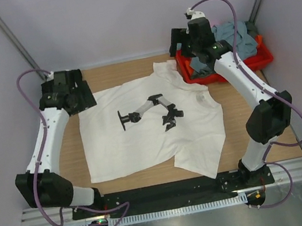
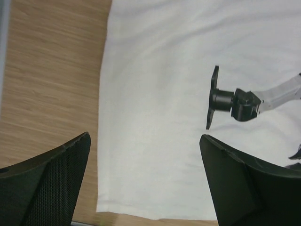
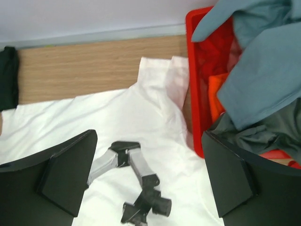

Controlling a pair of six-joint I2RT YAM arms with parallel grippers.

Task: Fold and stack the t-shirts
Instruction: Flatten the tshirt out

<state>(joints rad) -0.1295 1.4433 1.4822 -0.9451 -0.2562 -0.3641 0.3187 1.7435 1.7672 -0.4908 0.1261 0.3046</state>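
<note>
A plain white t-shirt [image 1: 144,143] with a printed robot-arm picture [image 1: 151,112] lies spread flat on the wooden table. My left gripper [image 1: 78,95] hovers open and empty over the shirt's far left corner; its wrist view shows the shirt [image 2: 155,94] and its left edge. My right gripper [image 1: 194,63] is open and empty above the shirt's far right sleeve, next to the red tray [image 1: 231,72]. A grey-blue shirt [image 1: 237,36] and a dark grey one [image 1: 197,71] lie crumpled in the tray, also in the right wrist view [image 3: 263,70] [image 3: 273,127]. The black shirt shows at the left edge of the right wrist view.
The red tray's wall [image 3: 200,94] stands just right of the white shirt [image 3: 141,122]. Bare wood [image 2: 47,75] shows left of the shirt. The shirt's near right corner [image 1: 207,164] reaches the table's front edge. Enclosure walls surround the table.
</note>
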